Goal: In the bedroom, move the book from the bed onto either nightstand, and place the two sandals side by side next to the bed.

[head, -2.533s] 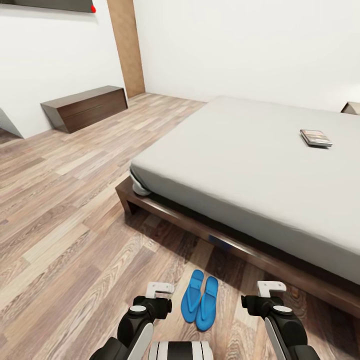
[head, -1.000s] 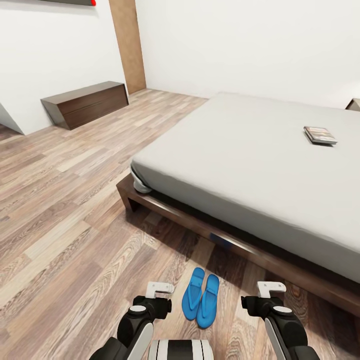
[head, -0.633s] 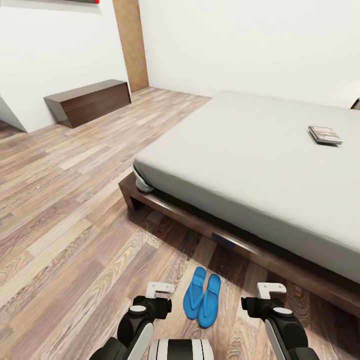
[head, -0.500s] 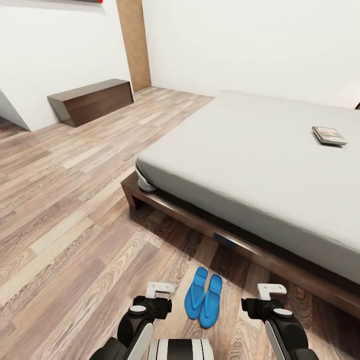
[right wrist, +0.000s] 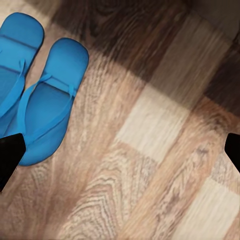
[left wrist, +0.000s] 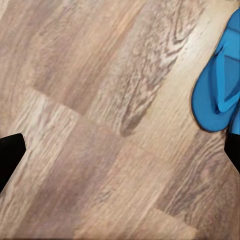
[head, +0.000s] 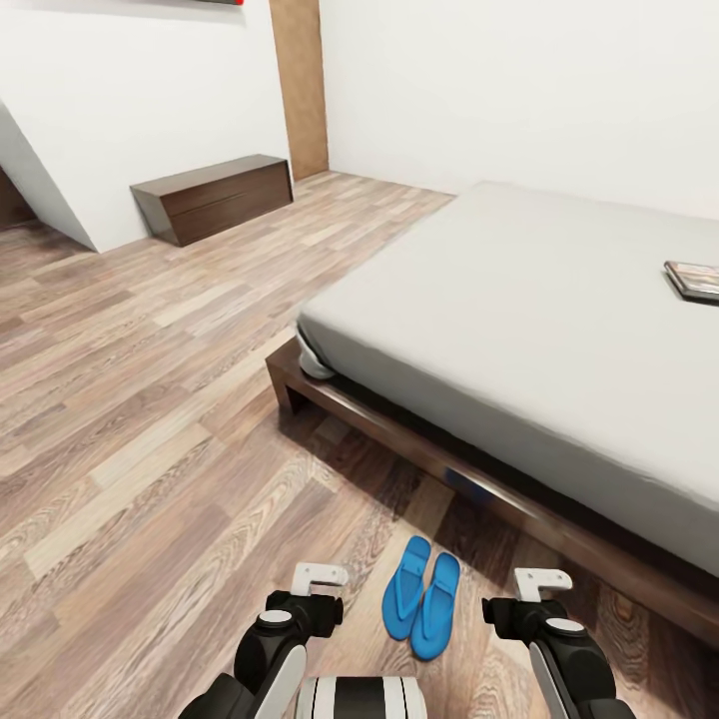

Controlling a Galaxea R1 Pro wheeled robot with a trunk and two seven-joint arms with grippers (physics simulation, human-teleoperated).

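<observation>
Your sandals lie on the floor as a pair, touching along their inner edges, toes away from the bed, just off its long side edge and between your two arms. From how they lie, that half of the task looks done. The wrist views agree: the pair sits flat on the planks, straps up, and one sole shows beside the left arm.

The book is what remains. It lies flat on the mattress, well in from the near edge, toward the far right, partly cut off by the frame edge. No nightstand can be picked out from here, so you will have to find one.

Your left gripper and right gripper both hang low over the floor. Each has its fingers spread wide, with only bare planks between the dark tips, and nothing held.

The step in hand looks like repositioning the base for the book. The next move calls for turning further left, toward the near corner of the bed, while the book goes out of view. Steer around the sandals so the wheels do not nudge them apart. Then raise an arm above mattress level before reaching in; the book is thin and lies flat, so expect to pinch it by an edge.

The cabinet by the far wall is no target.
</observation>
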